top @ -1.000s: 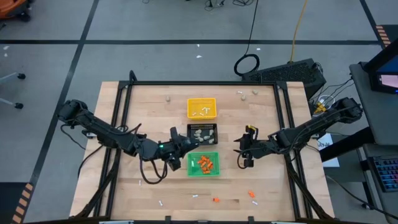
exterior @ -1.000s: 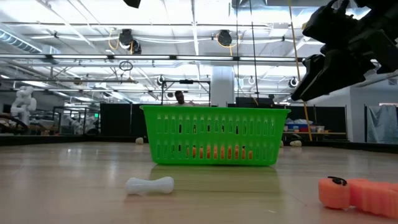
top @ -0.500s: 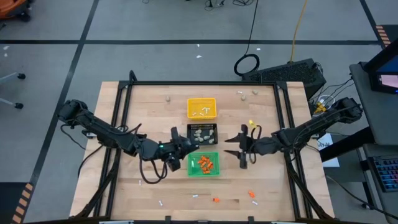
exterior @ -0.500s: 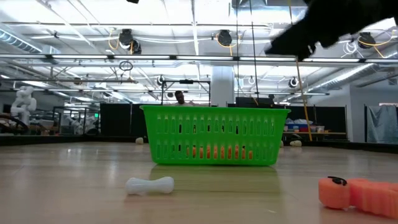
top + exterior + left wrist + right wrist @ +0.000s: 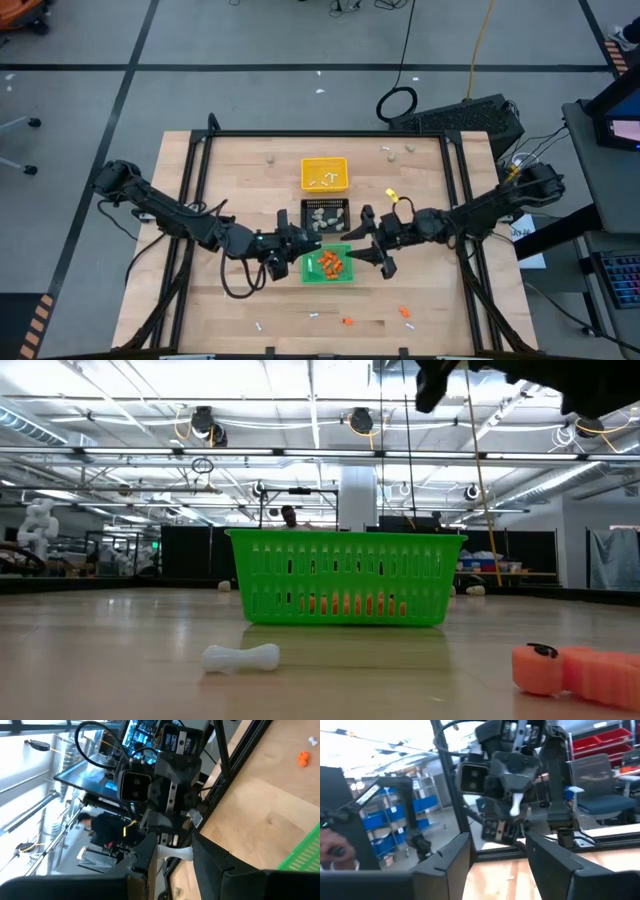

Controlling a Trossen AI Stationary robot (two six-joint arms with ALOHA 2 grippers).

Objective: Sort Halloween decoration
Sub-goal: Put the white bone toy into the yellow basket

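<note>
Left wrist view — left claw [image 5: 172, 851] pinches a white stick [image 5: 176, 852]; right claw [image 5: 371, 238] gapes, empty.

Square plastic mesh trays: three — one yellow [image 5: 324, 173], one black [image 5: 326, 213], one green [image 5: 327, 264]. Dark robot arms: two.

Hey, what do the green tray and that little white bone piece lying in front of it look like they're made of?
The green tray looks like moulded plastic: thin slotted walls, even bright colour, a slight sheen. The white bone piece also looks like plastic, smooth and a little glossy with rounded knobs at each end, though it might be rubbery; the look alone leaves that open.
</note>
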